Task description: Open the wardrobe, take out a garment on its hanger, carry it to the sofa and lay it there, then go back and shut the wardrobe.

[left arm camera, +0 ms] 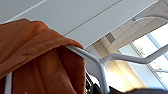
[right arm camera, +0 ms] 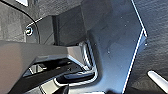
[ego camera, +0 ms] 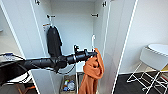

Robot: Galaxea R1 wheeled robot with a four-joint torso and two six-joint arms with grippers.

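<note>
Head view: wardrobe (ego camera: 30,37) open, black T-shirt (ego camera: 53,41) on the rail. Left arm reaches in; left gripper (ego camera: 94,53) meets the hanger (ego camera: 93,40), hoodie (ego camera: 93,72) hanging limp below, in front of the opening. Fingers: closed on the hanger.

Left wrist view: hanger (left arm camera: 100,63) thin, stiff; hoodie (left arm camera: 37,57) bunched over one shoulder. Judgement: soft, light, liable to slide off; hold by the hanger neck.

Right wrist view: right gripper's fingers cannot be told.

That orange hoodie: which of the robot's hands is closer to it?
The left. Its left hand reaches into the wardrobe right at the orange hoodie; the right hand can't be placed relative to it.
</note>
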